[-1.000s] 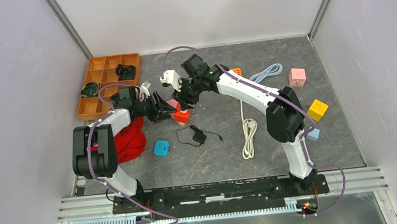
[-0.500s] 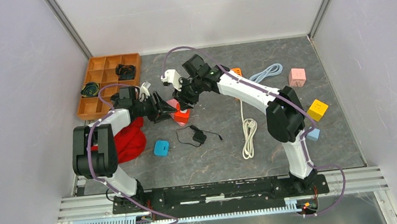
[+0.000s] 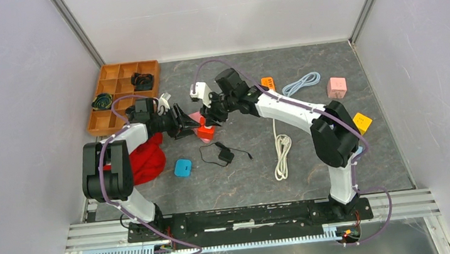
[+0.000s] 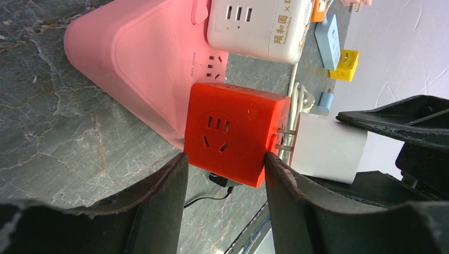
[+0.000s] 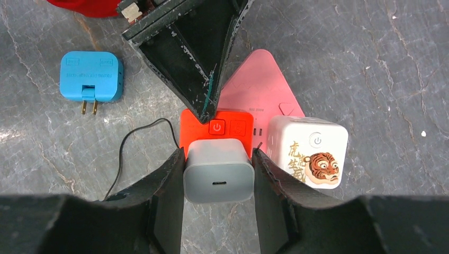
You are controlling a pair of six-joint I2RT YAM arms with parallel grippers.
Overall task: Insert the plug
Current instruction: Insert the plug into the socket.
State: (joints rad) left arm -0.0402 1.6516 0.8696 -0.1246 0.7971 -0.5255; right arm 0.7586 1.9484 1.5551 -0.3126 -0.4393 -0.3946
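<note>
now plug (image 4: pixel 328 154) prongs-first toward cube (image 4: pixel 233 132) (tips touching)

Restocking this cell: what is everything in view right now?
socket cube: 1, red, centre
charger: 1, white, prongs at socket cube
power strip: 1, pink, behind socket cube
tiger cube: 1, white, beside socket cube
adapter: 1, blue, near centre
corded charger: 1, black, near centre
coiled cable: 1, white, centre-right
loose cable: 1, pale blue, far right
power strip: 1, orange, far centre
pink cube: 1, pink, far right
yellow cube: 1, yellow, right
flat block: 1, pale blue, right
cloth: 1, red, left
tray: 1, brown, far left
cable bundles: 2, dark, in tray
left gripper: 1, black, clamping socket cube
right gripper: 1, black, holding charger
</note>
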